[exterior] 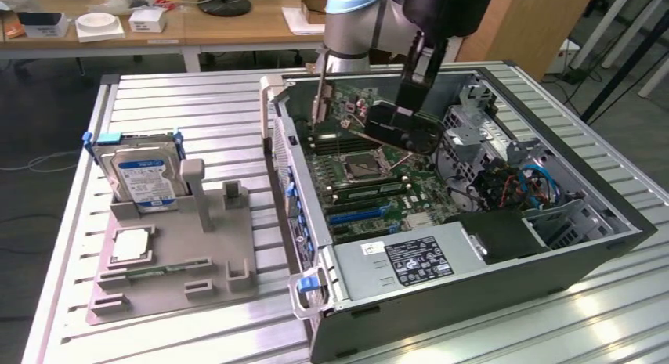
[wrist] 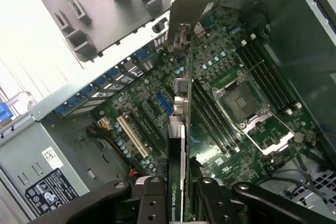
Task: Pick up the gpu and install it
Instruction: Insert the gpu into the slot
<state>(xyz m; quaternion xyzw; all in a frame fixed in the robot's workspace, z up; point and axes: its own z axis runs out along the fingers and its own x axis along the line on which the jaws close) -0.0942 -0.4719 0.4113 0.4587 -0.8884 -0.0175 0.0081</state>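
Grip: black fingers [wrist: 152, 200] clamped on the thin dark gpu card [wrist: 177, 129], which is edge-on between them over the green motherboard [wrist: 131, 103].
Doing it well: I'd keep the card upright and parallel to its slot, with the silver bracket [wrist: 191, 3] ahead of the fingers.
In the way: black memory slots [wrist: 210, 114] and the silver CPU socket [wrist: 244, 103] just beside the card; a white expansion slot [wrist: 132, 136] on its other side.

Between the jaws, the gpu [wrist: 177, 177] carries white lettering along its edge reading "NVIDIA QUADR", cut off at the frame's border. Beside the jaws, the black label [wrist: 50, 190] on the power supply [wrist: 21, 150] bears print too small to read.
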